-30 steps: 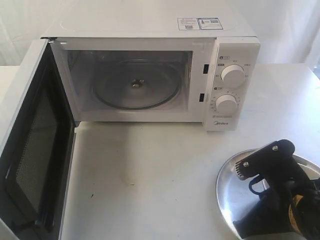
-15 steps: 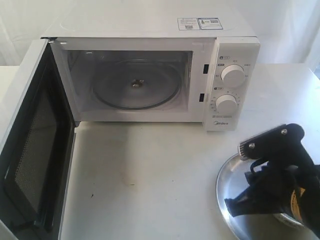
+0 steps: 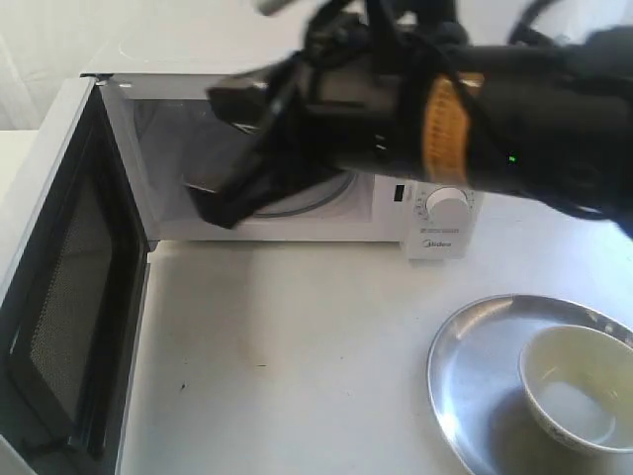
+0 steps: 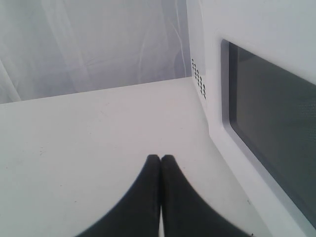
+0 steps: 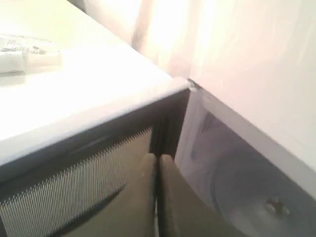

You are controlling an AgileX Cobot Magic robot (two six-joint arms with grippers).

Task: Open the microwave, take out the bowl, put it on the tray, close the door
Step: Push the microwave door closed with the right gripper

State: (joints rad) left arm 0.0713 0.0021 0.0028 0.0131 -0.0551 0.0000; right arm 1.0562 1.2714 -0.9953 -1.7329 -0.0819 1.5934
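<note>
The white microwave [image 3: 436,240] stands at the back with its door [image 3: 69,297] swung wide open to the left. The cream bowl [image 3: 579,396] sits upright on the silver tray [image 3: 470,366] at the front right, with no gripper near it. My right gripper [image 3: 211,201] reaches across in front of the microwave's open cavity, hiding most of it and the upper dial. In the right wrist view this gripper [image 5: 157,157] is shut and empty, pointing at the door's hinge side [image 5: 170,123]. The left gripper [image 4: 160,158] is shut and empty over the table, beside the door's outer window [image 4: 276,133].
The glass turntable [image 5: 269,207] lies inside the empty cavity. The open door juts out over the left part of the white table [image 3: 297,356]. White curtains hang behind the scene.
My right arm has left the tray, leaving the bowl on it, and has swung up and left in front of the microwave's opening. The door has not moved.
</note>
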